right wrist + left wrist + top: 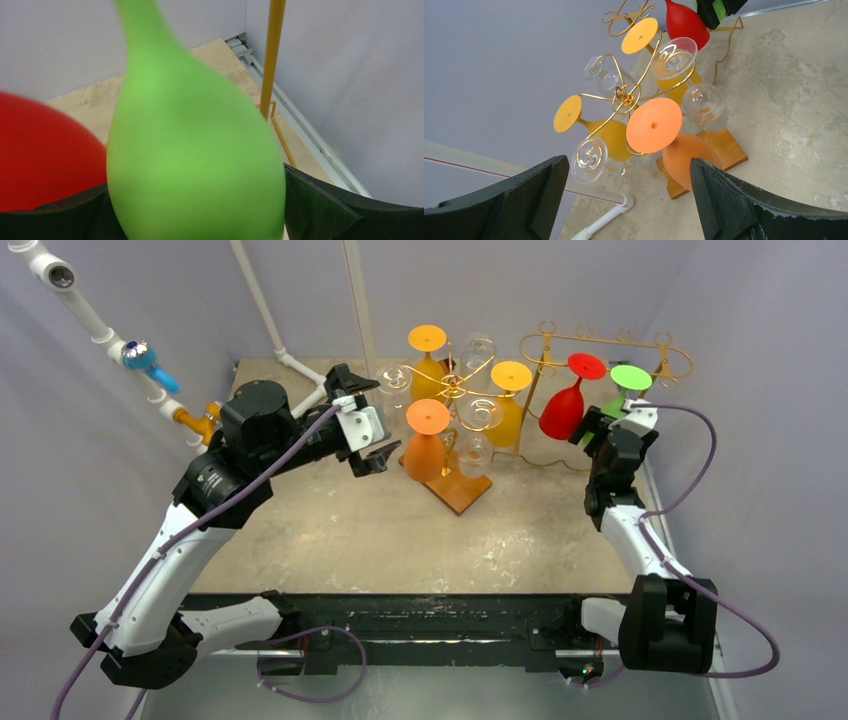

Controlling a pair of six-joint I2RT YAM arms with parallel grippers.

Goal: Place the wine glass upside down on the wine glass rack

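A green wine glass (631, 377) hangs upside down, foot up, at the right end of the gold rail rack (600, 340), beside a red glass (565, 410). My right gripper (612, 420) is open, its fingers on either side of the green bowl (195, 150), which fills the gap between them. The right gripper (196, 177) shows the red bowl (45, 150) just left of it. My left gripper (385, 418) stands open and empty, left of the gold tree rack (455, 380). In its wrist view the left gripper (628, 167) looks at that tree rack (624, 95).
The tree rack stands on a wooden base (462, 492) and carries an orange glass (427, 440), yellow glasses (512, 390) and clear glasses (478, 415). A white pipe (290, 360) runs along the back left. A wall and floor rail (300, 135) lie close on the right.
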